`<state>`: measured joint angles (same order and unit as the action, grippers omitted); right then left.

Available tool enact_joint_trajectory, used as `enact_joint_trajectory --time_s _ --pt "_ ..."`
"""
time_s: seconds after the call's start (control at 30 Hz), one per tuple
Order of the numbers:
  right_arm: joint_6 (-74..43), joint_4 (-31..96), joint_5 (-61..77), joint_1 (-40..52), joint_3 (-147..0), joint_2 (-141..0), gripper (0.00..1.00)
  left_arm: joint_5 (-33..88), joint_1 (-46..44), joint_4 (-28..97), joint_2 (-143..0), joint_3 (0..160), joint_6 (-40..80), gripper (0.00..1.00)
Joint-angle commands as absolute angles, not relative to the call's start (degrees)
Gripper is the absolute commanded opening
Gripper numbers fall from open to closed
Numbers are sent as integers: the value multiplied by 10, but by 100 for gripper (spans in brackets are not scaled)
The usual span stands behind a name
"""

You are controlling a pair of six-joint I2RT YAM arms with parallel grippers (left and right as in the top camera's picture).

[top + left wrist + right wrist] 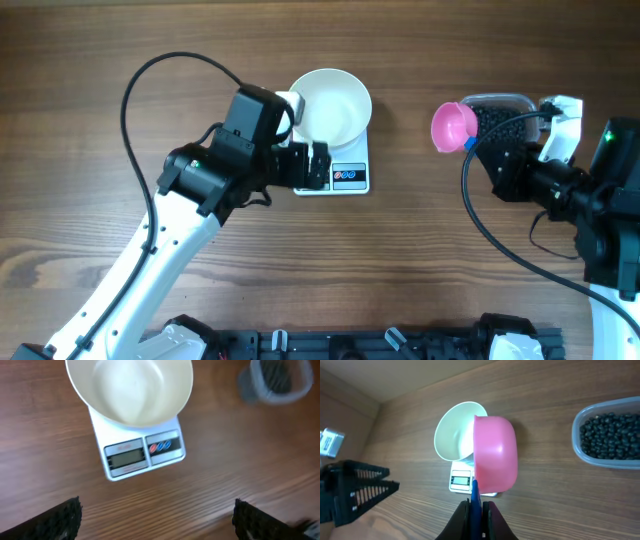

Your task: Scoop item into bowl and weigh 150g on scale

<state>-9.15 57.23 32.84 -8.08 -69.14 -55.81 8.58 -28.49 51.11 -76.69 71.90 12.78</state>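
The right gripper (476, 506) is clamped shut on the thin blue handle (475, 491) of a pink scoop (495, 455). Seen from overhead, the scoop's cup sits just beside the clear plastic tub (497, 98), on the side facing the scale (346, 177). The black beans (612, 435) lie in a loose dark heap inside that tub, which stands on the wooden table (420, 250), well apart from the scale. Whether any beans ride in the scoop cannot be told.

Across the table, the left gripper (157, 522) hangs with its jaws spread wide and nothing between them, its black fingers (62, 519) poised just in front of the scale's display end. The white bowl (130, 390) rests on the scale's platform, overhanging it on both sides. The grey display and the small red and blue buttons show below the bowl's rim; the reading is too blurred to make out.
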Motion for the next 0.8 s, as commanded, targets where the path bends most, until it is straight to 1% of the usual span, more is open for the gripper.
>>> enact_joint_trajectory --time_s 0.0,0.1,0.13,0.23,0.3,0.37,0.53,0.57,0.6,0.63,0.67,0.7,0.73,0.77 --pt "-81 573 307 -83 -705 -557 4 78 -281 529 -761 722 -15 100" --pt "-91 580 295 -83 -705 -557 4 79 -272 526 -761 715 -58 99" --pt "-90 585 293 -83 -705 -557 4 83 -265 524 -761 712 -71 96" --pt "-90 602 256 -83 -705 -557 4 144 -226 524 -761 697 -141 95" --pt "-90 602 271 -83 -705 -557 4 184 -197 522 -761 684 -177 94" --pt "-90 605 295 -82 -705 -557 4 204 -180 514 -762 677 -178 100" --pt "-90 623 296 -60 -700 -575 4 236 -179 512 -789 674 -176 100" --pt "-90 625 296 -57 -698 -580 4 241 -183 512 -799 674 -176 98" --pt "-90 625 296 -55 -697 -587 4 250 -189 510 -815 674 -176 82" --pt "-91 625 296 -54 -697 -593 4 258 -196 508 -830 674 -176 64" --pt "-92 625 296 -54 -697 -597 4 266 -204 503 -846 674 -175 37" --pt "-92 625 296 -54 -697 -600 4 270 -215 496 -865 674 -165 16" --pt "-92 625 296 -54 -697 -601 4 270 -226 488 -883 674 -145 4" --pt "-92 625 296 -54 -697 -602 4 270 -237 482 -897 674 -132 4"
